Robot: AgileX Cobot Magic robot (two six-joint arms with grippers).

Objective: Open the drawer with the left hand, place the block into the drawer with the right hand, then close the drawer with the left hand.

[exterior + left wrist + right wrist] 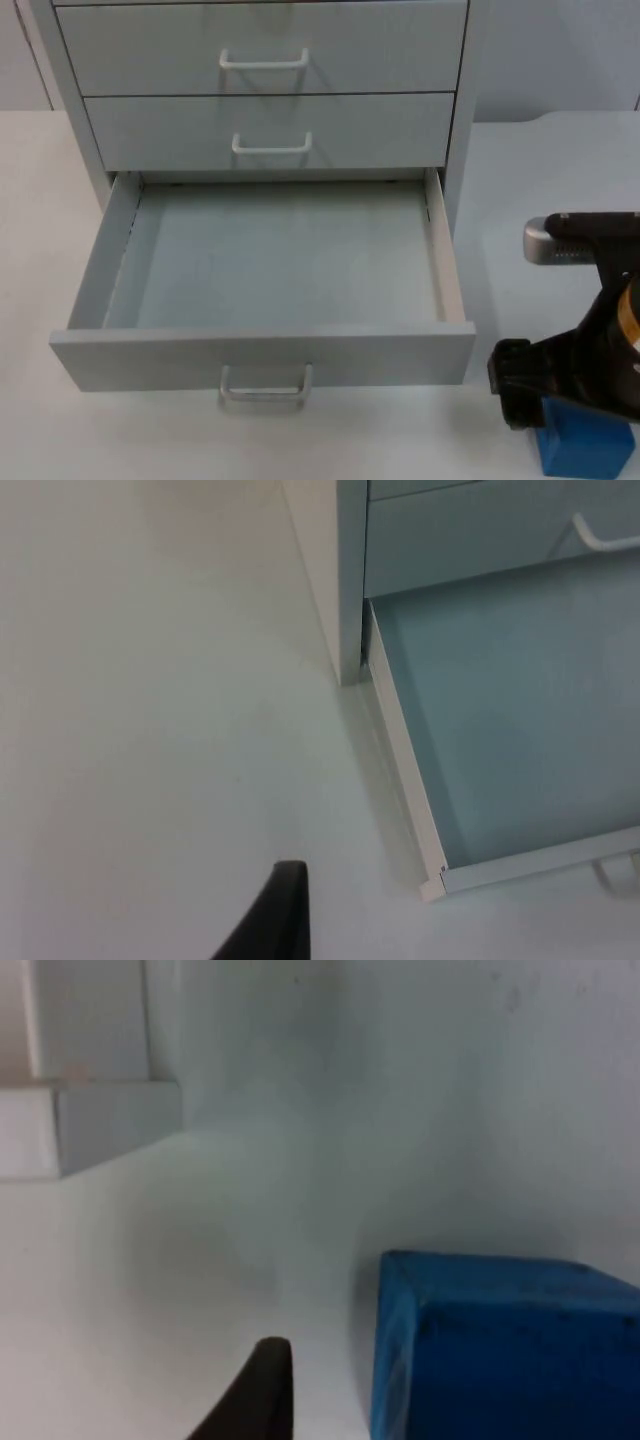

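Bottom drawer (270, 255) stands pulled out. I see the right gripper (560, 400) low over the blue block (585, 450) on the table (30, 250), right of the drawer front; its wrist view adds one fingertip (255, 1390) beside the block (505, 1345). Left wrist view: a fingertip (270, 915) above table beside the drawer's side (400, 780). Jaws' state: open, both arms.

The white table top (40, 200) carries a grey cabinet (462, 120) at 12 o'clock. Two closed upper drawer fronts, each with a white handle: upper handle (263, 60) at 12 o'clock, second handle (271, 145) directly below it. A grey partition wall (560, 50) stands at 1 o'clock.
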